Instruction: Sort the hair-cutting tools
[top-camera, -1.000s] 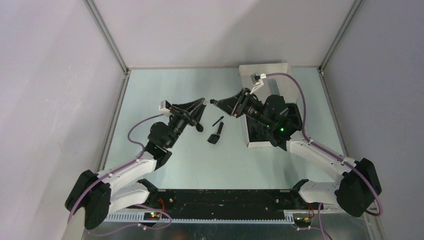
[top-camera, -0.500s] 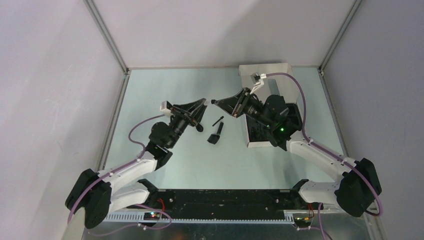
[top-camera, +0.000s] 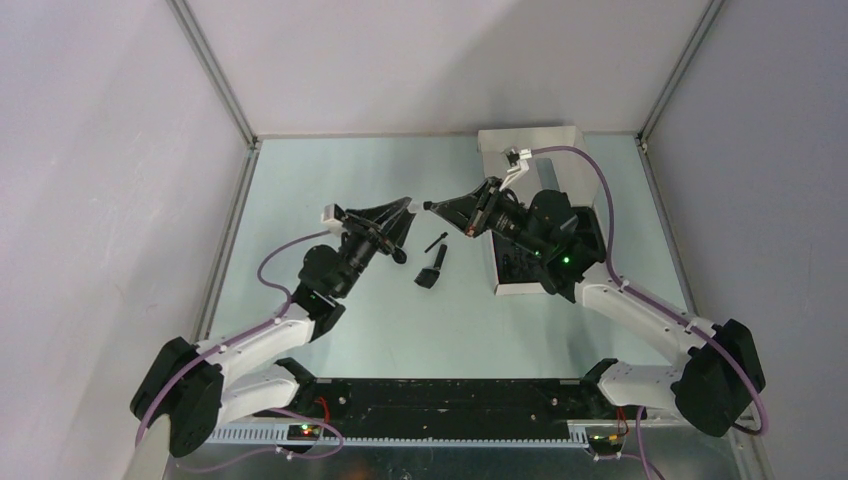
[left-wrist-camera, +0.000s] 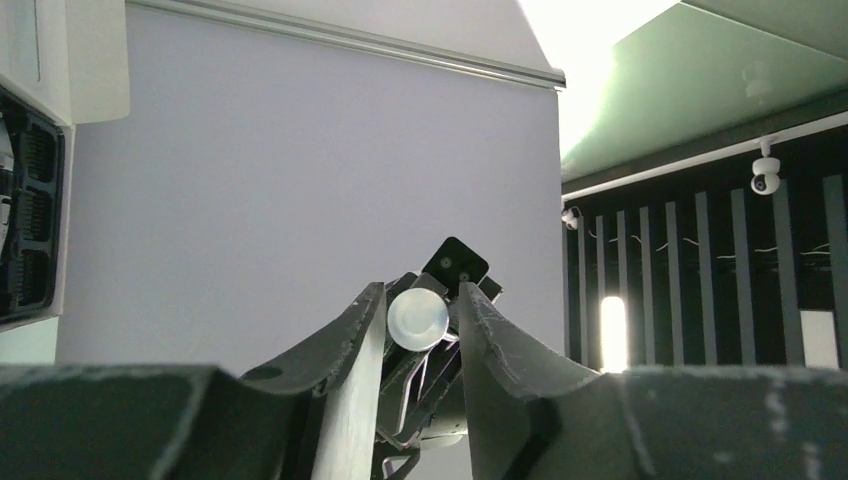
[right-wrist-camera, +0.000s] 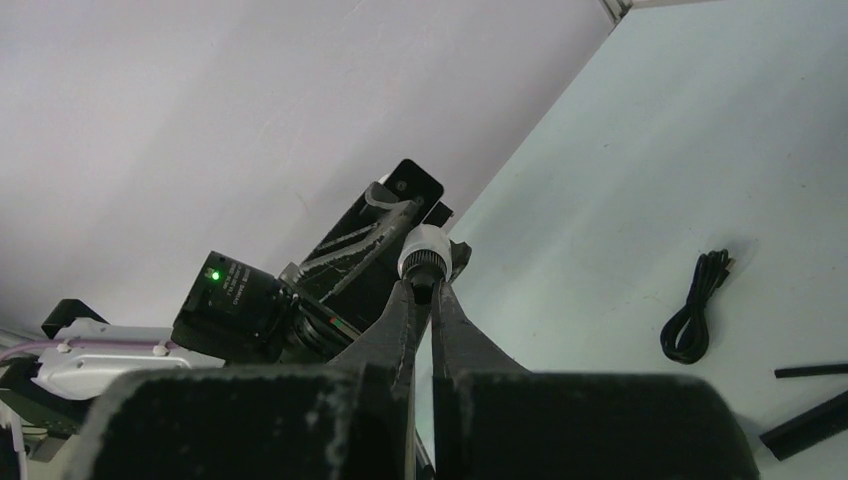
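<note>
Nearest the arm bases, a black wide-headed brush (top-camera: 430, 272) lies flat on the table (top-camera: 300, 190), with the thin black stick-brush (top-camera: 435, 243) just beyond it. Neither is touched, and neither has shifted over the last second. The black coiled cord (right-wrist-camera: 693, 312) also lies on the table, apart from both arms; it shows in full only in the right wrist view.

Farther in, at mid-table and raised off the surface, the left gripper (top-camera: 405, 205) and the right gripper (top-camera: 432, 206) meet tip to tip. Between them sits a small white-capped piece (left-wrist-camera: 418, 315), one of the set.

Change: the right gripper's jaws stood apart a second ago. They are now pinched fully together on the dark neck just under the white cap. The left gripper's fingers (left-wrist-camera: 360, 340) flank the cap and have eased slightly. Whether they still bear on it or have just let go cannot be told from here.

Meaning: this reads as a handover from left to right, at the point where the receiving side has taken hold. The piece is not yet sorted. The left jaws should clear the cap fully before either arm retreats, since an early pull could twist the piece out of so thin a pinch.

Farthest back, at the right rear, stands the white box (top-camera: 530, 140). Its black inner tray (left-wrist-camera: 28, 200) lies beneath the right arm and is the likely destination.
</note>
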